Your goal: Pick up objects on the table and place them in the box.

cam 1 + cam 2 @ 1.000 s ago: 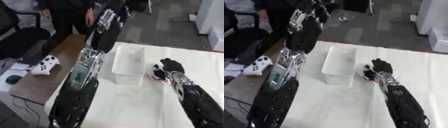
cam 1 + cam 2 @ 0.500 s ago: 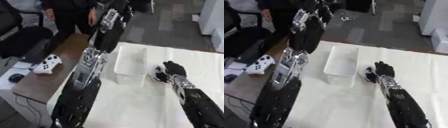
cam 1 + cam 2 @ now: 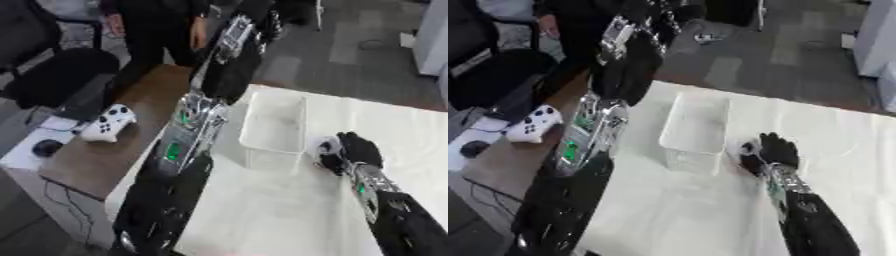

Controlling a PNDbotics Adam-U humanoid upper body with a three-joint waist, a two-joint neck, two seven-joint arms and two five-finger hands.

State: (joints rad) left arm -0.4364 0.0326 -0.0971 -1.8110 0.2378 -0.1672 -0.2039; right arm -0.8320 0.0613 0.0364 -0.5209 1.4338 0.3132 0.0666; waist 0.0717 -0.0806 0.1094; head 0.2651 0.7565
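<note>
While the left arm (image 3: 188, 145) is stretching up along the table's left edge, its hand is ending up somewhere in the dark blur at the far end, so I can't tell what those fingers are doing. Off that edge, a white game controller (image 3: 107, 123) is lying on the brown desk (image 3: 96, 160). Moving right, the clear box (image 3: 274, 130) is sitting on the white table (image 3: 289, 215) toward its far-left part. Just right of the box, the right hand (image 3: 353, 151) is curling its fingers around a small white object (image 3: 325, 148), right beside the box wall.
</note>
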